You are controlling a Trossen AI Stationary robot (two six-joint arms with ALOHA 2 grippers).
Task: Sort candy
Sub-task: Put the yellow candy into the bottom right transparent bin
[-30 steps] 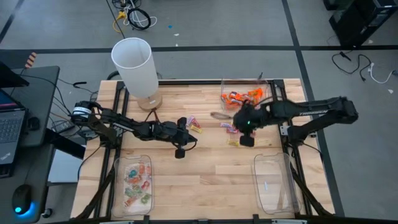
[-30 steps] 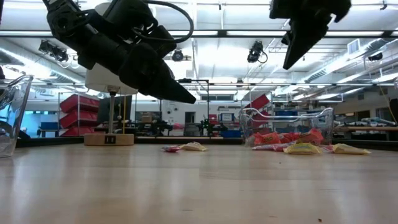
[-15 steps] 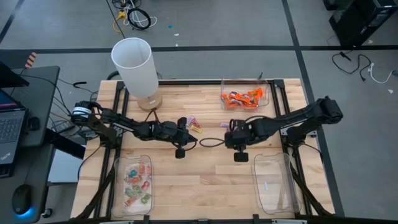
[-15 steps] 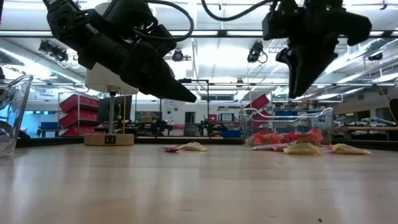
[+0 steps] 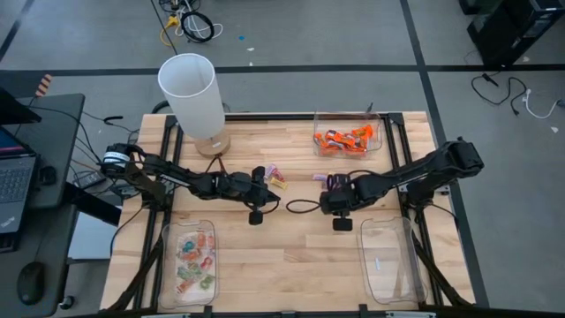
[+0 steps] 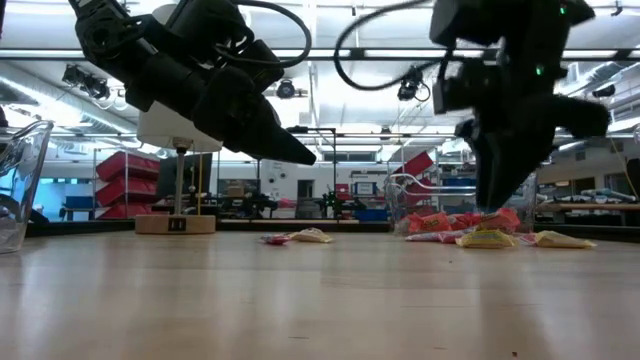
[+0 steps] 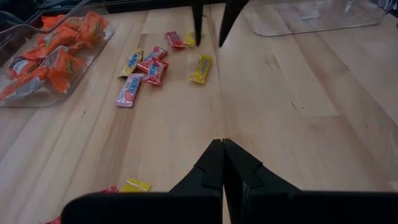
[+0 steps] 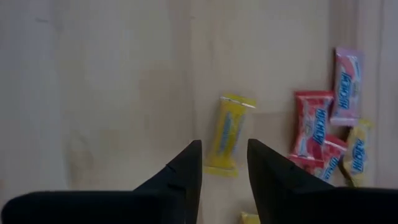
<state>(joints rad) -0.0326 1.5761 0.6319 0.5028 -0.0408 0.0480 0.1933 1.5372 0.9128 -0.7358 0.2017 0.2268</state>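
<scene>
The right claw (image 8: 222, 163) hangs low over the desk (image 5: 291, 256), its fingers a narrow gap apart and holding nothing, poised just above one yellow candy (image 8: 226, 134) that lies flat on the wood. Beside that sweet lies a loose cluster (image 7: 146, 71): in the right wrist view two red pieces, one pink and one more yellow can be counted, with others cut off at the edge. The left claw (image 7: 222, 163) hovers near the desk's middle, fingers pressed together on nothing; a pink and a yellow candy (image 5: 276, 177) lie just beyond it. Three clear trays sit on the desk: a far one (image 5: 346, 140) piled with orange sweets, a near-left one (image 5: 187, 263) holding mixed pale green-and-pink pieces too many to count, and a near-right one (image 5: 388, 261) with no sweets. One white lamp (image 5: 192, 95) stands at the far left.
</scene>
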